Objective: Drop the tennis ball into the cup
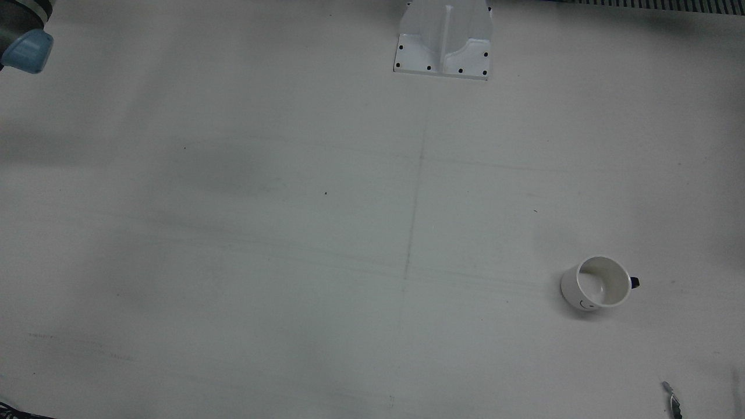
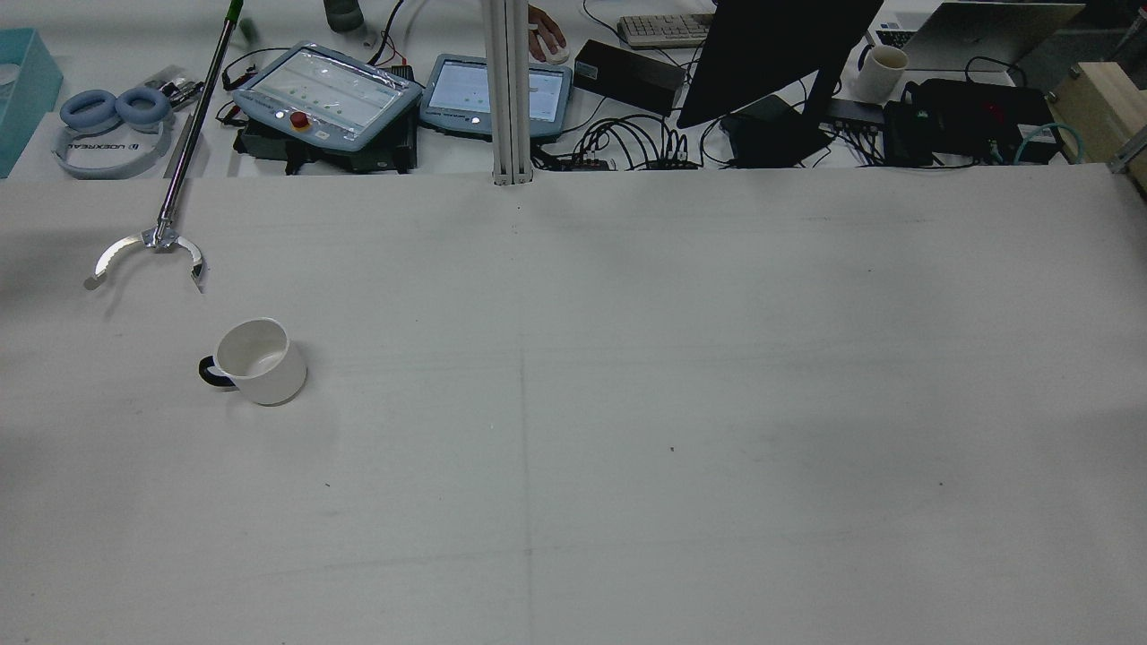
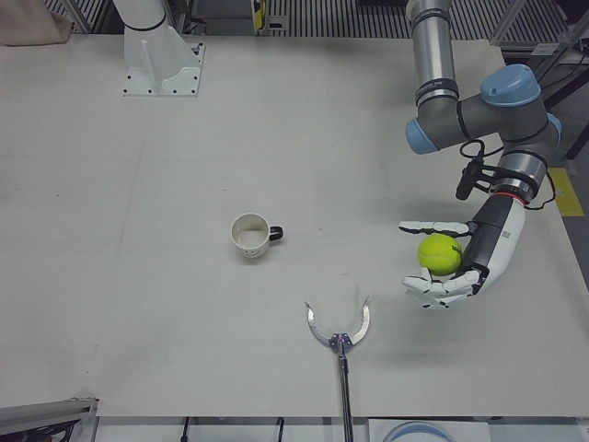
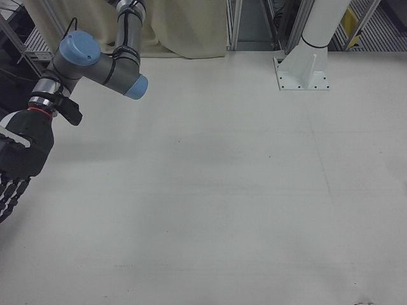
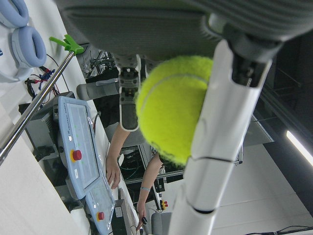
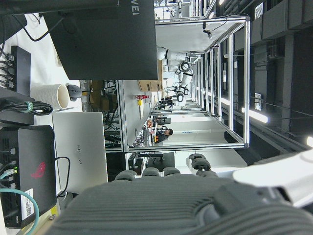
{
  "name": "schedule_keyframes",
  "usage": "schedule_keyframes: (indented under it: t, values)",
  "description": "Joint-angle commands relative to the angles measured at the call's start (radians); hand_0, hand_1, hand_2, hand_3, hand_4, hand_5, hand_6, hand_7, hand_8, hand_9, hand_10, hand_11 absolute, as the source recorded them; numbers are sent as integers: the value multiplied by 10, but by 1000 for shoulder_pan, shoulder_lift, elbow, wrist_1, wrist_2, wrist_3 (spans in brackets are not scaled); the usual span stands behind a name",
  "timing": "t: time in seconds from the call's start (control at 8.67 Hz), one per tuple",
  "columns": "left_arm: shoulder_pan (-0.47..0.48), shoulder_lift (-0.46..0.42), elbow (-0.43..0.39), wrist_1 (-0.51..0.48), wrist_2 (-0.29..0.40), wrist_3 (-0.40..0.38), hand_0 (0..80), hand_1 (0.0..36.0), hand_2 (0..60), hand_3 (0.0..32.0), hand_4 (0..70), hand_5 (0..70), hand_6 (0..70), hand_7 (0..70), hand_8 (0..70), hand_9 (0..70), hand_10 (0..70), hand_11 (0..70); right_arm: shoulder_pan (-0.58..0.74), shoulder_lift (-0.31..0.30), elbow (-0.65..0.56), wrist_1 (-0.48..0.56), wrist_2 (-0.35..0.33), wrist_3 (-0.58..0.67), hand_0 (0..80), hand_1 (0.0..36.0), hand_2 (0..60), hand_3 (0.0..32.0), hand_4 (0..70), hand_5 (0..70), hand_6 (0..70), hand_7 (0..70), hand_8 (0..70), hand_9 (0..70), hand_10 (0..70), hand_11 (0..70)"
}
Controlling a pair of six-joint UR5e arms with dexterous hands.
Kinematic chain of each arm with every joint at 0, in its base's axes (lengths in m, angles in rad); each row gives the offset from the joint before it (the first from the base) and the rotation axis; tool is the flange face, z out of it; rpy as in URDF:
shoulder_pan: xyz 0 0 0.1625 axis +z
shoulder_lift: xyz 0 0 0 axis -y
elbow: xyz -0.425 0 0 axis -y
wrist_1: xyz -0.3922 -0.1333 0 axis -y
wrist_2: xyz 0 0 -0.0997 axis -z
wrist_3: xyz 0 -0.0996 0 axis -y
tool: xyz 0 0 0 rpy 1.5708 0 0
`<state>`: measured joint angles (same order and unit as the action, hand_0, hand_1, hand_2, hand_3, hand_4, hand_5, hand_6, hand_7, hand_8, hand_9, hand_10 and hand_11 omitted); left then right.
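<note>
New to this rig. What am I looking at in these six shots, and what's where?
Two robot arms stand at a white table, each ending in a fingered hand. The front view looks almost straight down; the rear view looks from behind the arms toward the operators' desk. The two corner views face the robot, one per half of the table. The last two are cameras on the hands, and their pictures lie sideways.

On the table are a white cup with a dark handle, upright and empty, and the claw of a reacher stick.

The left hand holds a tennis ball off to the side of the cup, above the table. The right hand hangs at the far side, holding nothing, fingers extended.
</note>
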<state>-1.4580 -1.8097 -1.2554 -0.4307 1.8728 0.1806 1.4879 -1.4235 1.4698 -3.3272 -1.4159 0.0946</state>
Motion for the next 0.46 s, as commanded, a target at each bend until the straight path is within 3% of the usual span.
schedule_keyframes:
  t: [0.0, 0.12, 0.23, 0.35]
  values:
    - [-4, -31, -10, 0, 18, -3, 800, 360, 79, 0, 433, 225, 455, 629, 288, 392, 217, 360, 0, -2, 1, 0, 0, 0, 0, 0, 0, 0, 0, 0, 0, 0, 0, 0, 0, 0]
    - [11, -49, -28, -2, 19, -3, 800, 360, 94, 0, 430, 225, 453, 624, 286, 390, 216, 359, 0, 0, 1, 0, 0, 0, 0, 0, 0, 0, 0, 0, 0, 0, 0, 0, 0, 0]
    - [66, -65, -57, 1, 20, -3, 800, 360, 102, 0, 437, 207, 355, 644, 265, 391, 213, 354, 0, 0, 1, 0, 0, 0, 0, 0, 0, 0, 0, 0, 0, 0, 0, 0, 0, 0]
    - [123, -66, -93, 6, 20, -3, 800, 360, 124, 0, 431, 222, 439, 630, 280, 386, 212, 353, 0, 0, 1, 0, 0, 0, 0, 0, 0, 0, 0, 0, 0, 0, 0, 0, 0, 0]
